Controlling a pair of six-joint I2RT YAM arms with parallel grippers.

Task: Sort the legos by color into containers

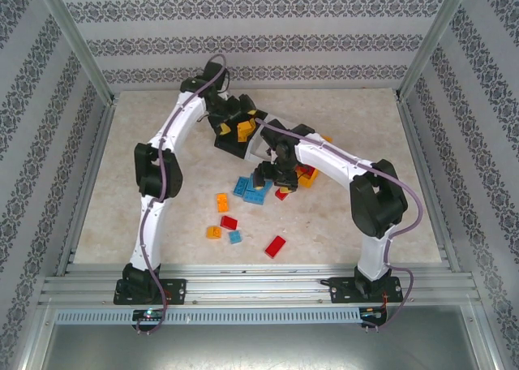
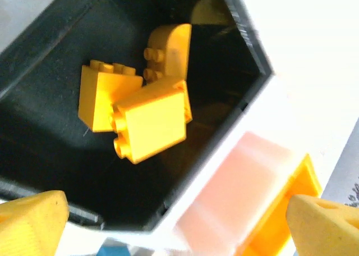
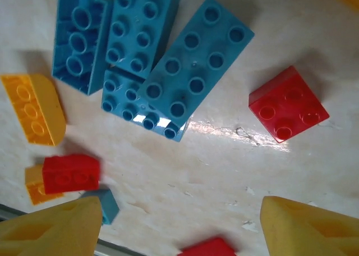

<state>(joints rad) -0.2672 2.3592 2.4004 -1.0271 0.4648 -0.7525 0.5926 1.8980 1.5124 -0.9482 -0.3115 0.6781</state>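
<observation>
My left gripper (image 2: 179, 231) hangs open over the black container (image 2: 50, 155), with nothing between its yellow fingertips (image 2: 31, 222). Three yellow legos (image 2: 151, 124) lie inside that container. Beside it stand the white container (image 2: 224, 146), with a blurred reddish shape inside, and the orange container (image 2: 280, 222). My right gripper (image 3: 182, 228) is open low over the table, above bare surface. Ahead of it lie several blue legos (image 3: 168, 59), a red lego (image 3: 289, 103) and a yellow lego (image 3: 36, 109). From above, the left gripper (image 1: 235, 120) is at the black container (image 1: 223, 137) and the right gripper (image 1: 272, 179) is by the blue legos (image 1: 253, 190).
Loose legos are scattered on the near half of the table: orange (image 1: 222, 202), red (image 1: 229, 222), orange (image 1: 213, 232), blue (image 1: 235, 237) and red (image 1: 276, 246). A red brick (image 3: 210, 247) sits right under my right gripper. Metal frame rails (image 1: 243, 285) edge the table.
</observation>
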